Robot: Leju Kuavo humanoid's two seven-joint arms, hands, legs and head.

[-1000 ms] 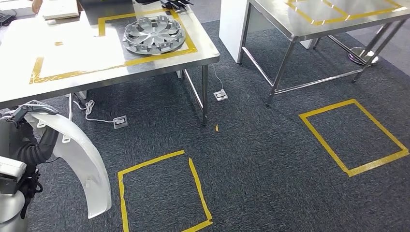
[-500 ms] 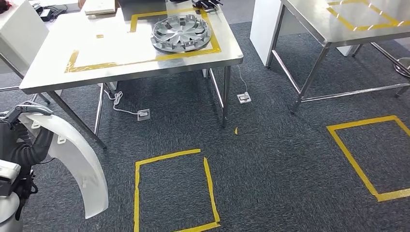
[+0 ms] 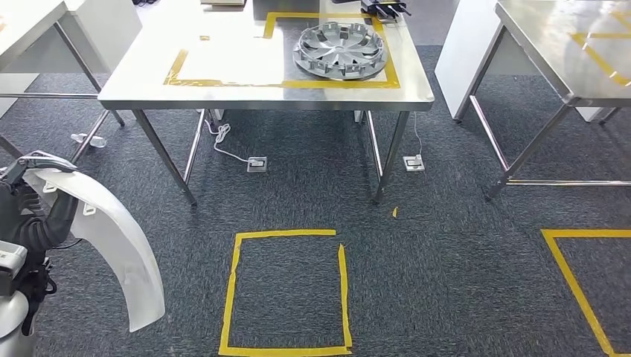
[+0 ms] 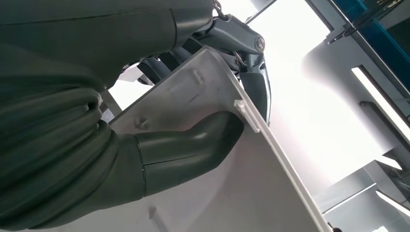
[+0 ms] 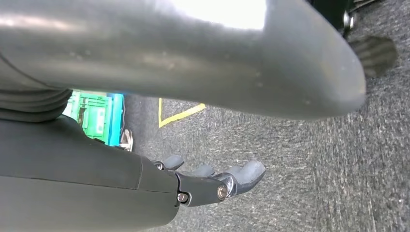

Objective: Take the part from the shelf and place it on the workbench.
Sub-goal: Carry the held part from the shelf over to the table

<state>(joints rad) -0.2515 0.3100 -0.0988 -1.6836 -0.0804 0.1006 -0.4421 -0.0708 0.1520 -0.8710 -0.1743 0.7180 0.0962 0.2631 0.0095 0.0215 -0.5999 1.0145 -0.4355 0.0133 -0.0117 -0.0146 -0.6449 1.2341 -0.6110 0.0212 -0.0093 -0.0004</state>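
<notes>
A dark grey carpet (image 3: 446, 282) covers the floor, and on it ahead stands the steel workbench (image 3: 223, 89), its top marked with a rectangle of yellow tape (image 3: 223, 82). To the right, well apart from it, stands a second steel table (image 3: 565, 67), and a white cabinet (image 3: 104, 22) sits off the bench's left end. The part (image 3: 119, 238), a long curved white panel shaped like a wheel-arch cover, hangs at the robot's left side near the floor, well short of the bench and off to its left. On the carpet between robot and bench lies a square outline of yellow tape (image 3: 286, 290), with the corner of another (image 3: 580, 275) at the right. A silver hubcap (image 3: 341, 50) rests inside the taped rectangle, at its right end. Under the bench a white cable (image 3: 227, 145) runs to a floor socket (image 3: 257, 163), with a second socket (image 3: 414, 162) beside the bench's right legs. The left hand (image 4: 193, 116) grips the part's upper end, thumb pressed on one face and fingers (image 4: 254, 72) hooked over the edge. The right hand (image 5: 212, 181) hangs above the carpet, fingers apart and lightly bent, holding nothing.
</notes>
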